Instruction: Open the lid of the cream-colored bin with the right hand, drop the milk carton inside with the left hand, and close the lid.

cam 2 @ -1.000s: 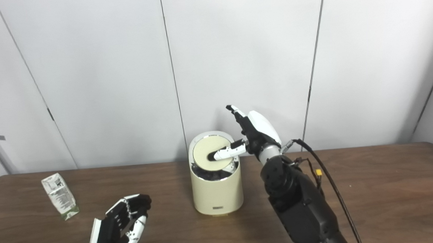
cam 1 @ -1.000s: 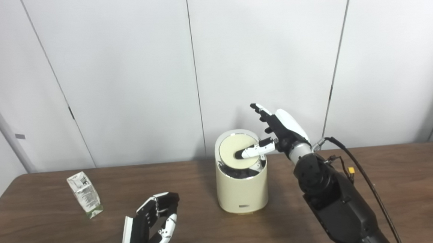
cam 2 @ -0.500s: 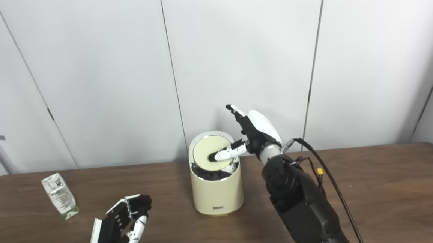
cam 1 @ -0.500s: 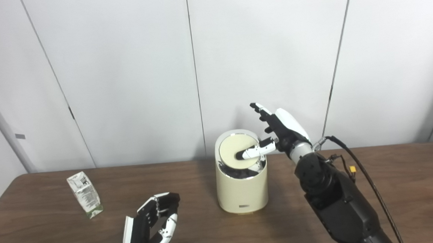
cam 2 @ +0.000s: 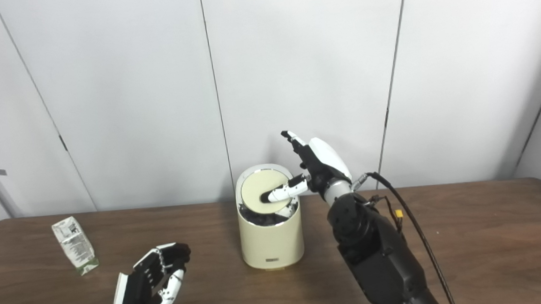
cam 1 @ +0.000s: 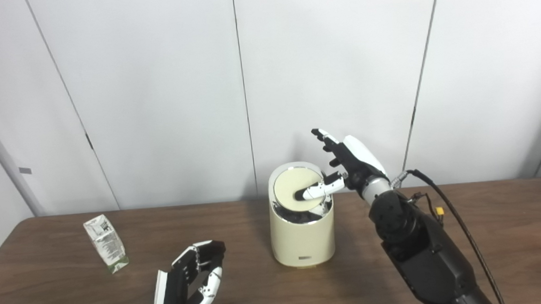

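A brown wooden surface (cam 1: pixel 515 231) is filling the lower part of the frame, with pale wall panels (cam 1: pixel 153 84) standing behind it and a black cable (cam 1: pixel 463 234) trailing down along the right forearm at lower right. The carton (cam 1: pixel 105 244) is standing upright at the left of the frame, leaning a little, well apart from both hands and from the bin (cam 1: pixel 302 225), with nothing lying between it and the left hand. The left hand (cam 1: pixel 189 284) is hovering low at bottom left of centre, its palm turned inward, its fingers loosely curled and apart, holding nothing. The right hand (cam 1: pixel 346 164) is reaching in from the right above the bin, at the frame's centre; its fingers (cam 1: pixel 325 139) are spread and pointing up and to the left, while its thumb (cam 1: pixel 315 191) is stretching out across the lid (cam 1: pixel 291 188), the tip resting near the lid's middle. The hand is gripping nothing. The lid is sitting tilted in the bin's mouth, with no gap showing along the shiny front rim. What is lying inside the bin cannot be told.
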`<state>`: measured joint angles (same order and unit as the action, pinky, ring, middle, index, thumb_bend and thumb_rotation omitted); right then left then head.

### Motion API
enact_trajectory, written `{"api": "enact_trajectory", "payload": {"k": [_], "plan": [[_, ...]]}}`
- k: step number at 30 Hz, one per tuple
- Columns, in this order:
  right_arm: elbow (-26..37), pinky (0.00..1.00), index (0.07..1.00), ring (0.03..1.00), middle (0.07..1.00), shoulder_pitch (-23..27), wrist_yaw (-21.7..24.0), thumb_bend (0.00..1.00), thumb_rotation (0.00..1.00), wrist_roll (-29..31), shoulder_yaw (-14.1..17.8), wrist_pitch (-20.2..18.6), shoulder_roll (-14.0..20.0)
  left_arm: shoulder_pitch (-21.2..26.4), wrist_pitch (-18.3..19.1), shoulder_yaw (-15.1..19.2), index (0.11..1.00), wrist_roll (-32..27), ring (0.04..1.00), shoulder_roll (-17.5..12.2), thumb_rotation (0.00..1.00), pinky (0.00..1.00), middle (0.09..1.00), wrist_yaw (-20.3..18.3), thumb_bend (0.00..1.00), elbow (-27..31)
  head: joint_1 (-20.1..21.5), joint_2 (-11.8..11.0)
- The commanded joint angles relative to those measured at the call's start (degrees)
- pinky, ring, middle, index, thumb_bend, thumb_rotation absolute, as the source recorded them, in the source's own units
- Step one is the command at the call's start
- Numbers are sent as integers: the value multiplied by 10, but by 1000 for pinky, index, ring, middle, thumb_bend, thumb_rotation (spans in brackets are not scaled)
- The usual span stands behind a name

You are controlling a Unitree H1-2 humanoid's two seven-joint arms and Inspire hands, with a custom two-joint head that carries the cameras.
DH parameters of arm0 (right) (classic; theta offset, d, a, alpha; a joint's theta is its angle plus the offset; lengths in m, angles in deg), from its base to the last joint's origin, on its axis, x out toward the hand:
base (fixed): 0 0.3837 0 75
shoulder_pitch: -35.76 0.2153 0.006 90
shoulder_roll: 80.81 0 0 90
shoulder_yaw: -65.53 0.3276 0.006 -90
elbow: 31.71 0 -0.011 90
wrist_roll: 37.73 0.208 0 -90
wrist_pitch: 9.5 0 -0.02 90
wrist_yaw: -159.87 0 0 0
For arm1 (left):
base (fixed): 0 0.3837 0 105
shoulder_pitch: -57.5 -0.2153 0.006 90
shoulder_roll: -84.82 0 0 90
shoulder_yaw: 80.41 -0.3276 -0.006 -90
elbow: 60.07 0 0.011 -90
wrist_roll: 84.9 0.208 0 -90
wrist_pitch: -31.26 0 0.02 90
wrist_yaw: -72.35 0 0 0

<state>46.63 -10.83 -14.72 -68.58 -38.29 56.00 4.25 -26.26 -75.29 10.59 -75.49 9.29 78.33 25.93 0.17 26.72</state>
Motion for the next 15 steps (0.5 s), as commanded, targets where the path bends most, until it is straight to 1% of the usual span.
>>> {"api": "enact_trajectory", "payload": {"k": [1,4,5,6,8,10,12,15], "plan": [[10,752,955,900,953,18,-3,953,199,-5,-1,12,9,-1,-12,-5,662,1,662,2,241,606,668,3,215,-16,0,-1],[6,740,948,891,948,16,-8,952,194,-7,-2,15,9,1,-18,-5,664,-2,664,2,223,604,670,2,205,-23,-1,-1],[2,737,947,888,947,16,-11,950,190,-7,-2,15,7,2,-20,-5,663,-5,664,2,220,605,670,2,209,-27,2,-8],[-4,739,947,889,947,15,-15,944,182,-7,-2,17,6,3,-25,-4,662,-5,663,3,217,602,668,4,212,-35,6,-23],[-17,753,944,894,945,13,-25,935,163,-9,-4,27,4,3,-30,-4,662,-11,662,4,212,604,670,3,212,-47,9,-29],[-29,777,937,906,944,15,-32,932,133,-9,-5,37,3,2,-25,-5,669,-17,664,6,196,614,676,-1,207,-48,14,-25],[-31,799,940,920,950,17,-29,923,120,-9,-6,34,4,0,-17,-6,670,-18,664,10,182,616,676,0,210,-43,15,-22],[-36,782,951,918,959,23,-19,905,126,-8,-8,26,7,1,-17,-7,668,-11,652,12,205,601,667,3,225,-38,16,-21]]}}
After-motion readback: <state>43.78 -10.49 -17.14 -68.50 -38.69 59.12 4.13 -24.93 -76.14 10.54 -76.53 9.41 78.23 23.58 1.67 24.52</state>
